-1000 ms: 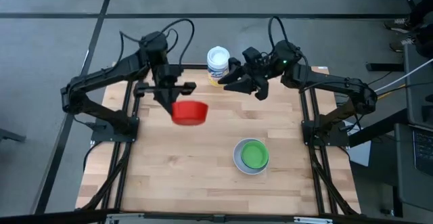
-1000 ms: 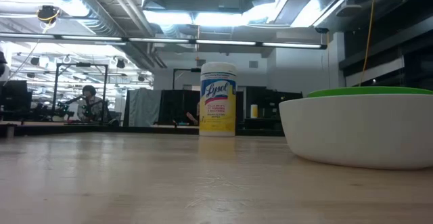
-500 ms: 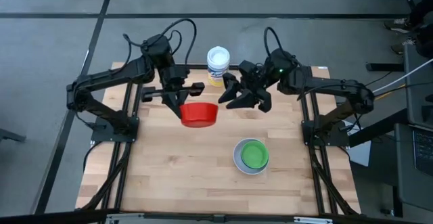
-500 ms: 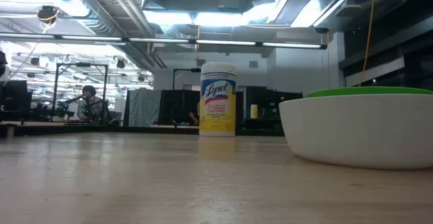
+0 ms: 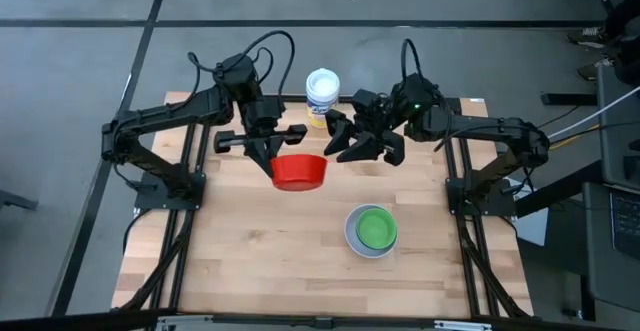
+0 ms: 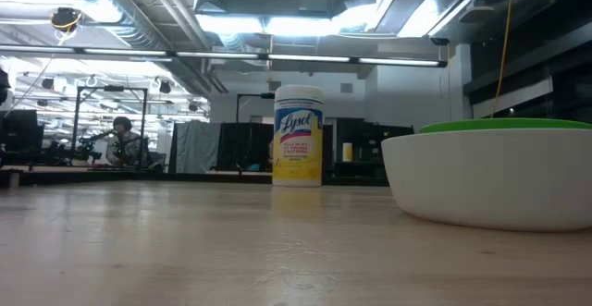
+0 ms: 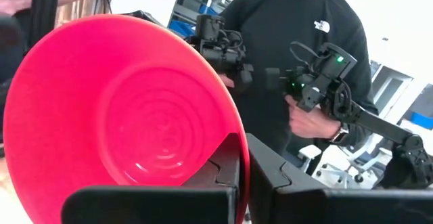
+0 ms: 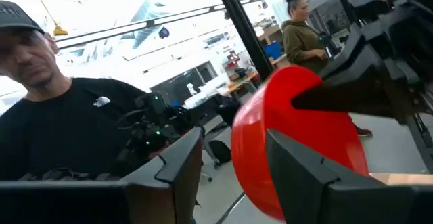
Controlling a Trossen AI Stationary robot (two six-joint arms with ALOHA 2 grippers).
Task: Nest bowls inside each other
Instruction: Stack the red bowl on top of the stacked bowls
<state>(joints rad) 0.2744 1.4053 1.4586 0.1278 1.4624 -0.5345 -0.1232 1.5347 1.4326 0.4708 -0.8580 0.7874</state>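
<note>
Two arms meet over the back of the surface, a red bowl between them.

The left pincer [image 5: 272, 153] points level, clamped on the rim of the smooth red bowl [image 5: 299, 171], held tilted in the air. The right pincer [image 5: 340, 139], fingers partly open, reaches level toward it, just beside. Nearer the front, the green bowl [image 5: 375, 227] sits nested in the white bowl [image 5: 352, 237] on the pale wood-plank surface [image 5: 260, 251].

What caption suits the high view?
Left end effector holds red bowl aloft beside open right end effector.
</note>
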